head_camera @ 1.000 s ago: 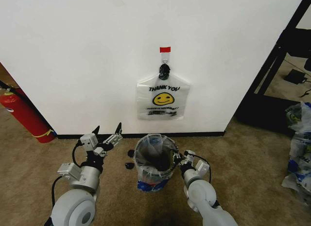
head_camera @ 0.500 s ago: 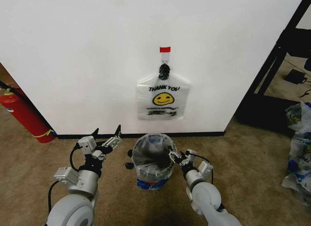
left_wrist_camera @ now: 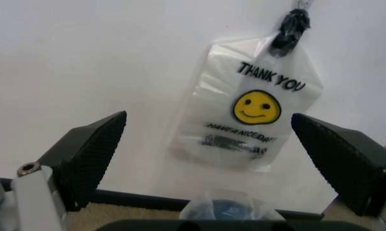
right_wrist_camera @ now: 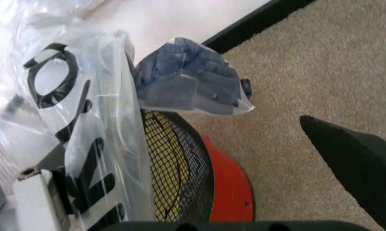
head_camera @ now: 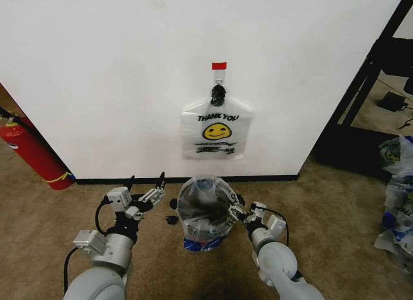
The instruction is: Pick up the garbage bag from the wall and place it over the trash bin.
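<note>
- A bag with blue patches already drapes over the trash bin below the wall, and its rim looks covered.
- Right gripper sits at the rim, jaws spread, releasing or adjusting.
- Left gripper hangs open beside the bin, holding nothing.
- A smiley bag hangs on the hook.
- The bin's far side is hidden.

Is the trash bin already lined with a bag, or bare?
Lined: a translucent bag drapes over the trash bin rim, with mesh showing below it.
</note>
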Controlling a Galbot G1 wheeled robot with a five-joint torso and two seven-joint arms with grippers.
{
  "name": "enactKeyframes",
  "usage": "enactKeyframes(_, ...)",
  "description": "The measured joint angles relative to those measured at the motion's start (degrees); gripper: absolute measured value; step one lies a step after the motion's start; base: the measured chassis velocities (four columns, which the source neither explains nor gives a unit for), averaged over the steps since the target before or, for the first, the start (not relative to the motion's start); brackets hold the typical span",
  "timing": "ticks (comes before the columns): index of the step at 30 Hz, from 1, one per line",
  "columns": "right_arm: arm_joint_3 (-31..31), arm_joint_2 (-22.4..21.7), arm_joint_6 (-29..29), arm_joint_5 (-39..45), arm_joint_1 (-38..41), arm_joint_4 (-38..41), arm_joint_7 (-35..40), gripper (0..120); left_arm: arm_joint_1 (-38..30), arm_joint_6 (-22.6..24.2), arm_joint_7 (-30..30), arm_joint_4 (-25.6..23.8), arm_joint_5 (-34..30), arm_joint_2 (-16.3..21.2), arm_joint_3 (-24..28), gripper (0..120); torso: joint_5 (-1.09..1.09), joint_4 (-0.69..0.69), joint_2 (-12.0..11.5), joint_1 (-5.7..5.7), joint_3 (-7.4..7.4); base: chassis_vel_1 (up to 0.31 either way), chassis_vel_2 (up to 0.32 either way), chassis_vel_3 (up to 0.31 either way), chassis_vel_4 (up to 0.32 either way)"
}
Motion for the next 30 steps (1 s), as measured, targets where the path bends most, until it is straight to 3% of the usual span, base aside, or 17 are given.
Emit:
enactKeyframes(4, 0.3, 0.3, 0.8, 0.6, 0.0, 0.1, -0.2, 100, 0.5, 0.1, 0.0, -0.2, 0.5, 0.0, 0.2, 100, 0.00, 0.02, 0.0, 0.00, 0.00, 0.000, 0.000, 0.000, 0.000)
enactKeyframes(11, -0.2, -2.6, 5.1, -4.5, -2.4, 2.5, -9.7, 100, 0.3, 0.2, 0.0, -0.4, 0.5, 0.7, 0.1, 100, 0.00, 0.00, 0.0, 0.00, 0.00, 0.000, 0.000, 0.000, 0.000)
enactKeyframes(17, 0.6, -3.7, 18.1, -11.9, -2.3, -3.1, -24.3, 100, 0.1, 0.5, 0.0, -0.6, 0.4, 1.1, 0.1, 100, 0.01, 0.00, 0.0, 0.00, 0.00, 0.000, 0.000, 0.000, 0.000)
enactKeyframes(19, 0.7, -3.7, 19.0, -12.6, -2.2, -3.7, -25.4, 100, 0.3, 0.6, 0.0, -0.7, 0.5, 1.2, 0.1, 100, 0.01, 0.01, 0.0, 0.00, 0.00, 0.000, 0.000, 0.000, 0.000)
enactKeyframes(26, 3.1, -4.1, 30.3, -31.7, -1.0, -9.9, -40.0, 100, 0.7, 0.7, 0.4, -0.9, 0.4, 1.5, -0.2, 100, 0.00, 0.00, 0.0, 0.00, 0.00, 0.000, 0.000, 0.000, 0.000)
enactKeyframes(28, 3.2, -4.1, 31.1, -32.5, -1.0, -10.1, -41.1, 100, 0.7, 0.7, 0.4, -0.9, 0.4, 1.4, -0.2, 100, 0.00, 0.00, 0.0, 0.00, 0.00, 0.000, 0.000, 0.000, 0.000)
enactKeyframes(30, 4.2, -3.9, 34.9, -35.1, -0.6, -11.2, -47.6, 100, 0.8, 0.8, 0.4, -0.9, 0.6, 1.2, 0.0, 100, -0.01, 0.00, 0.0, 0.00, 0.00, 0.000, 0.000, 0.000, 0.000)
